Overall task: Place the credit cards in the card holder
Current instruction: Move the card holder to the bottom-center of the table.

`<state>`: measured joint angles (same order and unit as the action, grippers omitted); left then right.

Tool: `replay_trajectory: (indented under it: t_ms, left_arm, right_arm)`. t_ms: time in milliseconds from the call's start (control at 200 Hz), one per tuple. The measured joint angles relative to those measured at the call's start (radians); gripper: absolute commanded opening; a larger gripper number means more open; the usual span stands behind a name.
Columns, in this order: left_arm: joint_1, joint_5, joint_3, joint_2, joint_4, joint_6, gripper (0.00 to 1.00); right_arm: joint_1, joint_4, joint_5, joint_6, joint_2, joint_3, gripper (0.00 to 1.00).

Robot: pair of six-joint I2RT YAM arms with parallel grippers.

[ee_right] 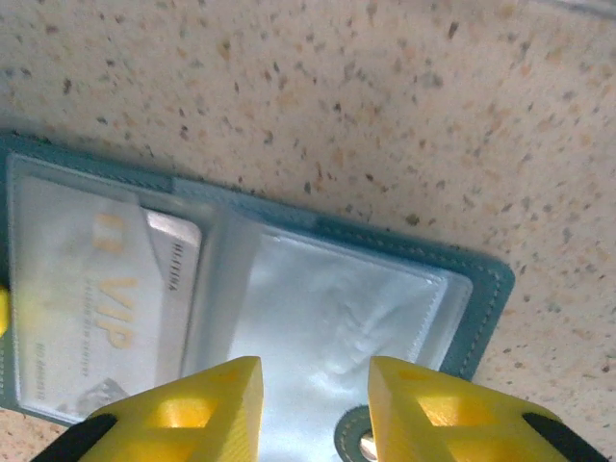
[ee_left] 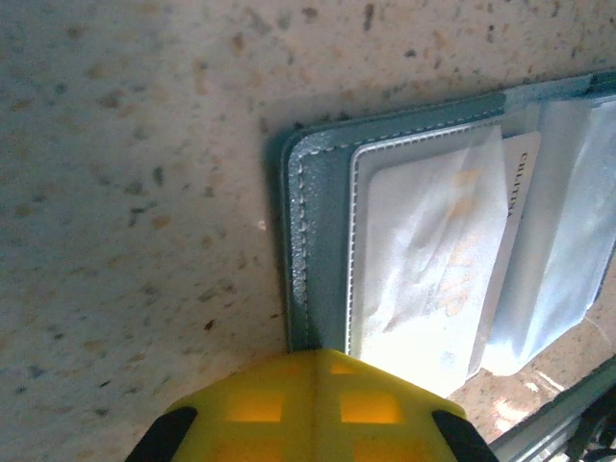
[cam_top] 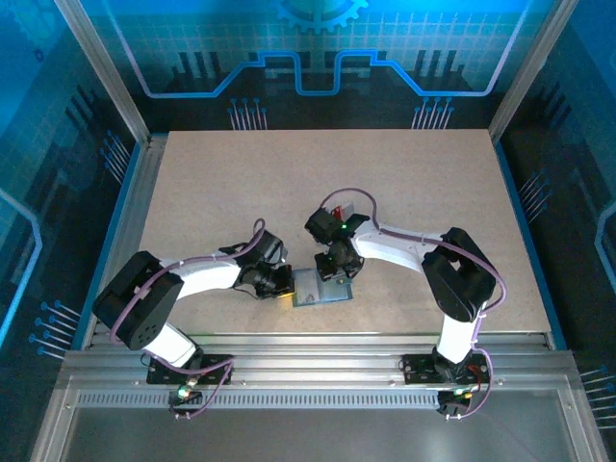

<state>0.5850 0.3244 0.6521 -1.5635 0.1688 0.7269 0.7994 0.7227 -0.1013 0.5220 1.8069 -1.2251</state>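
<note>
The card holder (cam_top: 318, 287) lies open and flat on the tabletop (cam_top: 433, 173), near its front edge, between the two arms. Its slate-blue stitched cover (ee_left: 322, 231) faces down and its clear plastic sleeves (ee_right: 327, 318) face up. A silver-grey card (ee_right: 87, 308) with gold "VIP" lettering sits inside the sleeve on one half; the sleeve on the other half looks crumpled and shiny. A small tab clasp (ee_right: 358, 443) shows at the holder's edge, just under the right pincer.

The right pincer (ee_right: 313, 375) hovers over the other sleeve with a narrow gap between its yellow fingers (ee_right: 192, 414), holding nothing. The left pincer (ee_left: 322, 371) sits at the holder's opposite edge, its yellow fingers meeting with no gap between them. Whether they pinch the cover's rim I cannot tell.
</note>
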Motion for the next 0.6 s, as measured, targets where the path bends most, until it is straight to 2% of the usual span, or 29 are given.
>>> replay_trajectory:
  t_ms: [600]
  left_arm:
    - [0.003, 0.024, -0.002, -0.017, -0.047, 0.0, 0.0]
  right_arm:
    - [0.001, 0.039, -0.097, -0.034, 0.08, -0.046, 0.36]
